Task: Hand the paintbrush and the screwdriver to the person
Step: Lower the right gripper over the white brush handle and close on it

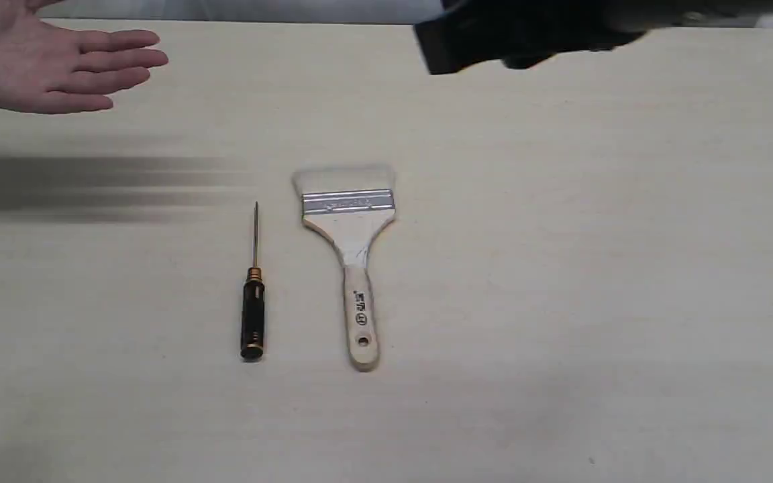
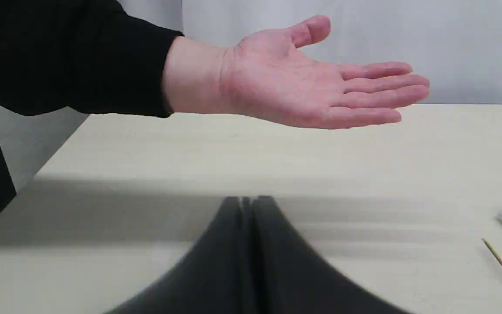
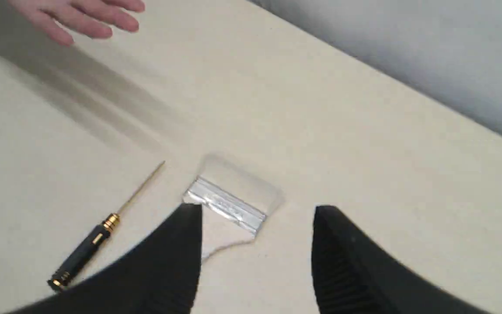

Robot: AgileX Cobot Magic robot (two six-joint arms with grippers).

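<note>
My right hand (image 3: pixel 257 209), spread apart, aims at the paintbrush (image 3: pixel 227 205) on the counter (image 1: pixel 561 268); my left hand (image 2: pixel 247 199) is pressed together; the person (image 1: pixel 31 64) offers an upturned palm to receive.

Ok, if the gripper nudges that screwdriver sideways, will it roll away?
Probably rolls: the screwdriver has a round black handle and lies flat on the smooth table with nothing touching it. Its thin shaft looks stiff but too slim to pinch securely; the handle seems the better grip. It looks light, so a slight sideways touch may shift it.
</note>
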